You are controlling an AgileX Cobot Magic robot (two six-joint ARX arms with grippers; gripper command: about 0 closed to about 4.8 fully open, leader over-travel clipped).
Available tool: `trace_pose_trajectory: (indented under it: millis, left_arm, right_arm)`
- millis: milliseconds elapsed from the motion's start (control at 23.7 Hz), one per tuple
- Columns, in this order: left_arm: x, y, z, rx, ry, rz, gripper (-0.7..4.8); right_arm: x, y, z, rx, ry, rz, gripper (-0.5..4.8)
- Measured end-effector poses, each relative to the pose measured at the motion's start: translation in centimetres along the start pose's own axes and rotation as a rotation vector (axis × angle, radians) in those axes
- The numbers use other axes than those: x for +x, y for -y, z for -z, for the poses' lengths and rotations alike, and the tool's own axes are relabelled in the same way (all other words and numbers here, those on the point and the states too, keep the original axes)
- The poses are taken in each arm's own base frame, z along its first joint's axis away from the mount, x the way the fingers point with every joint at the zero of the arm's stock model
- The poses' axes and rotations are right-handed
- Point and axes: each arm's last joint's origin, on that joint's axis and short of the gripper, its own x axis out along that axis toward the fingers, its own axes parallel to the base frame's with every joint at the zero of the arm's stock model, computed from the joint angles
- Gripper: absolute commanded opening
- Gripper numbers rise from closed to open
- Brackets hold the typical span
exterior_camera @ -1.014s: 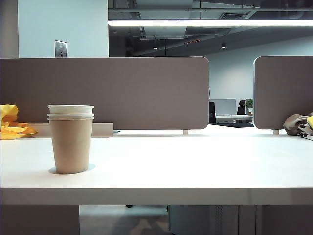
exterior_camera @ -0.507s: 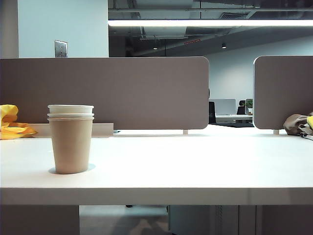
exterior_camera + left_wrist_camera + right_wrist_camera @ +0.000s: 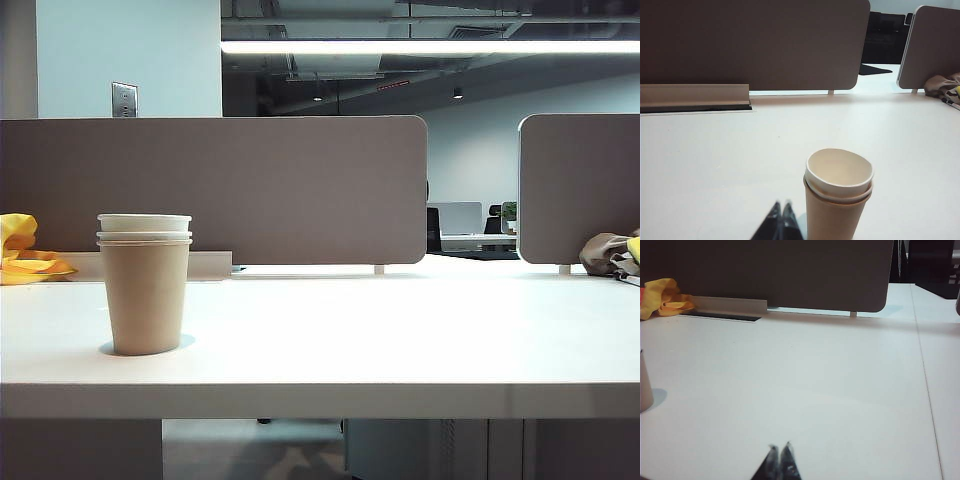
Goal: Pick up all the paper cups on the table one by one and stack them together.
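Note:
The paper cups (image 3: 145,285) stand nested in one stack on the left of the white table (image 3: 400,340): a tan-brown cup outside with two white rims showing above it. In the left wrist view the same stack (image 3: 838,200) stands upright beside my left gripper (image 3: 781,204), whose black fingertips are pressed together and hold nothing. My right gripper (image 3: 779,447) is also shut and empty, over bare tabletop, with only the tan cup's side (image 3: 644,385) at the picture's edge. Neither gripper appears in the exterior view.
Grey partition panels (image 3: 215,190) line the table's far edge, with a low grey cable tray (image 3: 205,265) in front. A yellow cloth (image 3: 22,255) lies at the far left and a brown bundle (image 3: 610,255) at the far right.

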Motion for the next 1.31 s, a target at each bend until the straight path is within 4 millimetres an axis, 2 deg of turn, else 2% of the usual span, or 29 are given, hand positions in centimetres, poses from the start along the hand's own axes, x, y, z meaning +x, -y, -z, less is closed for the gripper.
trace_pose_trajectory:
  millis: [169, 338, 591, 802, 1014, 1309]
  left_arm:
    - [0.0, 0.0, 0.0, 0.000, -0.001, 0.000, -0.05]
    - [0.0, 0.0, 0.0, -0.001, -0.003, 0.000, -0.05]
    - [-0.1, -0.6, 0.0, 0.005, -0.002, -0.057, -0.05]
    - [-0.2, -1.2, 0.0, 0.010, 0.000, -0.126, -0.05]
    - [-0.2, -1.2, 0.0, 0.010, 0.000, -0.125, -0.05]
    - [-0.2, -1.2, 0.0, 0.010, 0.000, -0.125, -0.05]
  right_arm:
    - [0.1, 0.3, 0.0, -0.001, 0.000, 0.030, 0.14]
    - [0.1, 1.5, 0.0, -0.004, 0.002, 0.122, 0.14]
    - [-0.7, 5.5, -0.2, -0.008, 0.018, 0.541, 0.14]
    - [-0.8, 5.6, -0.2, -0.008, 0.018, 0.550, 0.14]
    - [-0.4, 4.8, -0.2, -0.007, 0.015, 0.454, 0.14]
    - [-0.4, 4.8, -0.2, -0.007, 0.015, 0.454, 0.14]
